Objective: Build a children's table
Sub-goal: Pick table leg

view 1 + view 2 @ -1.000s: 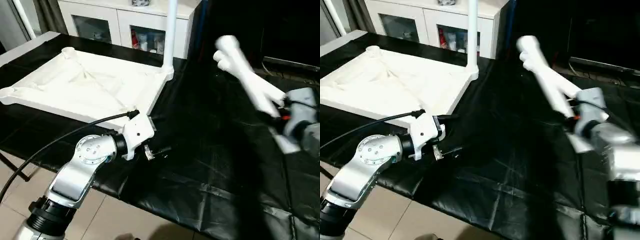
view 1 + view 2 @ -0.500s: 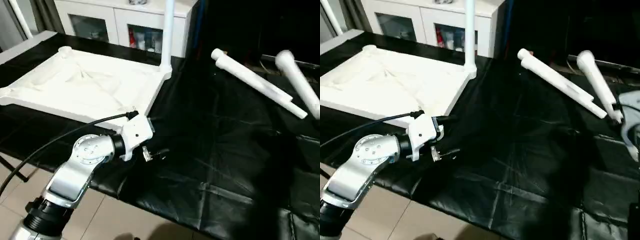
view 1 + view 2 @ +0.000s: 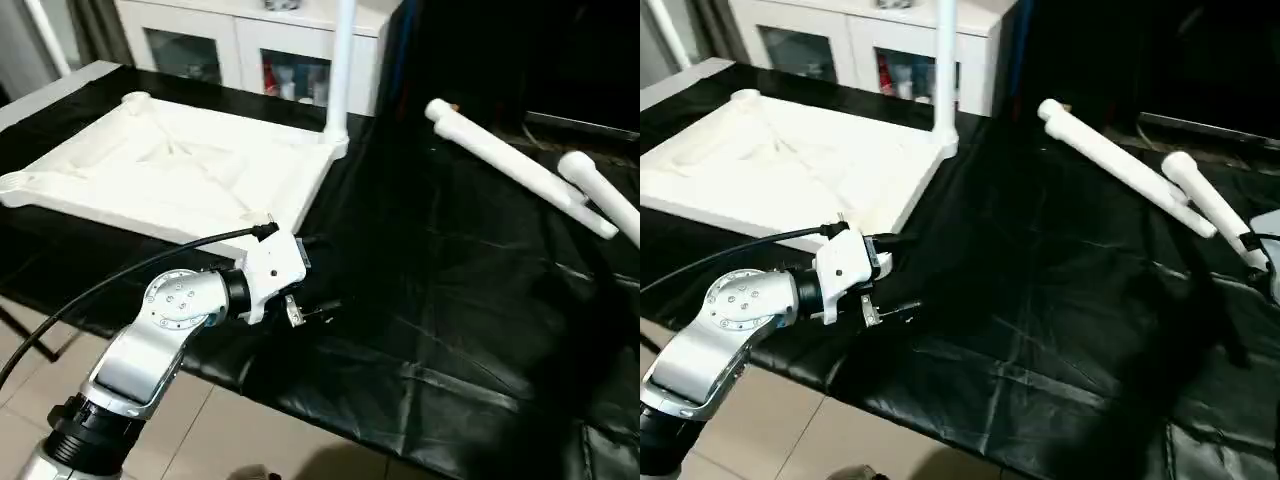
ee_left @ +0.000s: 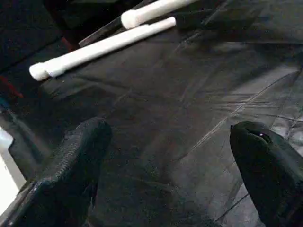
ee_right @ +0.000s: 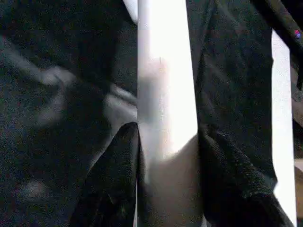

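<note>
The children's table top [image 3: 190, 165] lies upside down on the black-covered table, ribbed side up. One white leg [image 3: 342, 60] stands upright in its far right corner socket. Two more legs lie loose on the black cloth at the right. My right gripper [image 5: 166, 142] is shut on a fourth leg [image 3: 1205, 200], which slants just beside the loose ones; the fingers [image 5: 116, 175] press its two sides. My left gripper [image 3: 312, 308] hovers open near the table's front edge, off the top's near right corner, with nothing between its fingers [image 4: 75, 161].
A white cabinet with glass doors [image 3: 240, 55] stands behind the table. The black cloth [image 3: 430, 290] stretches between the table top and the legs. A black cable [image 3: 120, 275] runs along my left forearm. The tiled floor [image 3: 230, 440] lies below the front edge.
My right gripper has swung right and lowered the held leg beside the two loose legs, which lie on the cloth. The left arm has stayed put.
</note>
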